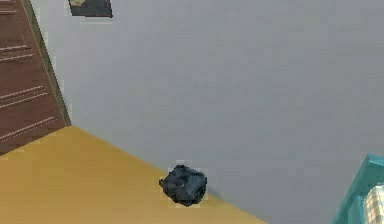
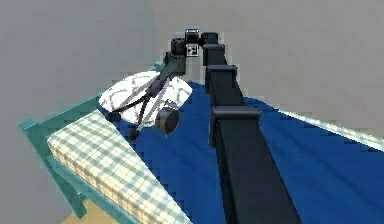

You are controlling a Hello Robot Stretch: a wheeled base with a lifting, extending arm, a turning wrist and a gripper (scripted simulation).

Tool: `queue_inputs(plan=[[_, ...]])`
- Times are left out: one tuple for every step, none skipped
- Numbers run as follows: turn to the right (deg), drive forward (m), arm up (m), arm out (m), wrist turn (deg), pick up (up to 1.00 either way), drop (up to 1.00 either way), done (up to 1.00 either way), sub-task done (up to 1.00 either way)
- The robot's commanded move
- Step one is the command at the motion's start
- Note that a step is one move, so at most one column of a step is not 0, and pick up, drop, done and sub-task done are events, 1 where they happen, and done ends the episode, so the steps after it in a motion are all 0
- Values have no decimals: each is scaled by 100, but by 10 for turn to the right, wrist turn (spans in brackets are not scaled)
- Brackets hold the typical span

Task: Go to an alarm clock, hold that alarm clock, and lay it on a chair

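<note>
Looking ahead first: note a grey wall, a brown panelled door at the forward view's left, a dark picture high on that wall, a dark bluish lump on the yellow floor, and a teal bed corner at the right edge. Treat the lump as something to steer round later. Plan on turning the base to search for a chair once the clock is secured.

Turning to the arm side view: follow the arm out over the blue blanket to the gripper, slanting down toward the white pillow. Place the alarm clock, a small round dark thing with a grey face, just beside the jaws on the side nearer the arm, at the pillow's edge against the blanket. Cannot tell how the jaws stand, nor whether anything is held, with bedding right behind them.

Judge the step in hand as securing the clock. Before lifting, make sure of the clock sitting between the jaws rather than beside them, and expect sinking or rolling on such soft bedding. Raise straight up, slowly, clear of the pillow and the teal bed frame, before drawing the arm in. Check for the clock hanging free at the jaws before driving off.
</note>
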Motion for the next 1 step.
queue_inputs(plan=[[0, 0, 0, 0, 450, 0, 0, 0, 0]])
